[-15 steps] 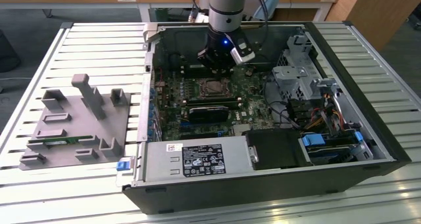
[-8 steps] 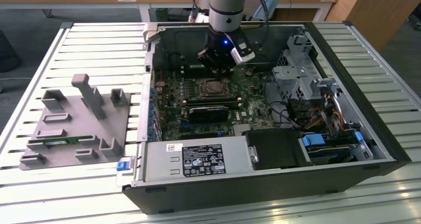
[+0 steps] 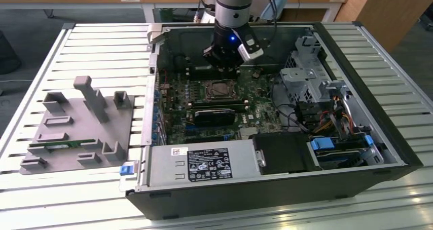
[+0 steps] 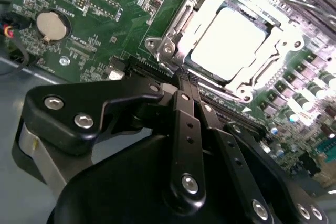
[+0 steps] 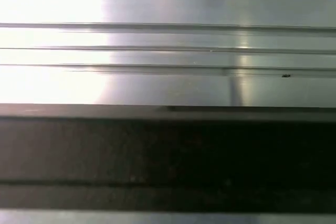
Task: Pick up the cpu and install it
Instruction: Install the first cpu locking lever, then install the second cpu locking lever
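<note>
The cpu (image 4: 227, 36), a flat square chip with a bright silvery top, lies inside the metal frame of the socket (image 4: 173, 40) on the green motherboard (image 4: 105, 3). In the exterior view the cpu (image 3: 218, 89) sits mid-board inside the open computer case (image 3: 379, 139). My gripper (image 3: 222, 68) hangs just above and behind the socket, a little clear of the chip. In the second wrist view its black fingers (image 4: 185, 98) lie pressed together, so the gripper (image 4: 187, 81) is shut with nothing in it.
A grey fixture (image 3: 74, 126) holding a green memory stick (image 3: 60, 146) lies on the slatted table (image 3: 101, 47) at the exterior view's left. Inside the case are a black block (image 3: 211, 116), the power supply (image 3: 203, 164), a drive cage (image 3: 304, 78) and cables (image 3: 331, 121).
</note>
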{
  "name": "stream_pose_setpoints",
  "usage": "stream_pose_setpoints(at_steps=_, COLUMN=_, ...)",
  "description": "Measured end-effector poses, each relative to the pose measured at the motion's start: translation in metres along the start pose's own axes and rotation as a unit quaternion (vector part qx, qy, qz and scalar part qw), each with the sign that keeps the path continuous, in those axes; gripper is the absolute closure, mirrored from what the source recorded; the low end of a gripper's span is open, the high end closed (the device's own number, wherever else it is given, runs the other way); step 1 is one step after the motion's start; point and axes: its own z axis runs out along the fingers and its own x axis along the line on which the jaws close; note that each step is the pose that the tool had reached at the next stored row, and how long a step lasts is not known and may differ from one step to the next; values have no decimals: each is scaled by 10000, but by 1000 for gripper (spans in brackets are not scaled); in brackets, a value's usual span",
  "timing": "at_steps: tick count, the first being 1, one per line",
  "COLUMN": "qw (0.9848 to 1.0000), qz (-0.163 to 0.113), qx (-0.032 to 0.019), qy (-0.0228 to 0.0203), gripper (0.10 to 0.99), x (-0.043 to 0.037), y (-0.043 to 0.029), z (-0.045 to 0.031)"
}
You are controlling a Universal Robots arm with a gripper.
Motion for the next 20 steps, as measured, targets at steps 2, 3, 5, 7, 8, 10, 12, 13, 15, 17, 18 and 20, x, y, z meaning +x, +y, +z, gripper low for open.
stream_pose_setpoints(at_steps=2, qw=10000, qz=0, qx=-1, qy=0, gripper=980, x=0, y=-2, z=-6)
stream_pose_setpoints(at_steps=3, qw=10000, qz=0, qx=-1, qy=0, gripper=980, x=0, y=-9, z=-7)
stream_pose_setpoints(at_steps=5, qw=10000, qz=0, qx=-3, qy=0, gripper=980, x=0, y=-20, z=-7)
stream_pose_setpoints(at_steps=7, qw=10000, qz=0, qx=-4, qy=0, gripper=980, x=-1, y=-33, z=-8)
stream_pose_setpoints(at_steps=8, qw=10000, qz=0, qx=-6, qy=0, gripper=980, x=0, y=-41, z=-8)
stream_pose_setpoints(at_steps=10, qw=10000, qz=0, qx=-9, qy=0, gripper=980, x=-1, y=-55, z=-8)
stream_pose_setpoints(at_steps=12, qw=10000, qz=0, qx=-10, qy=0, gripper=980, x=-1, y=-67, z=-9)
stream_pose_setpoints(at_steps=13, qw=10000, qz=0, qx=-10, qy=0, gripper=980, x=-1, y=-71, z=-9)
stream_pose_setpoints(at_steps=15, qw=10000, qz=0, qx=-9, qy=1, gripper=980, x=-1, y=-82, z=-10)
stream_pose_setpoints(at_steps=17, qw=10000, qz=0, qx=-10, qy=0, gripper=980, x=-1, y=-91, z=-10)
stream_pose_setpoints(at_steps=18, qw=10000, qz=0, qx=-10, qy=0, gripper=980, x=-1, y=-95, z=-10)
stream_pose_setpoints(at_steps=20, qw=10000, qz=0, qx=-10, qy=0, gripper=980, x=-1, y=-105, z=-10)
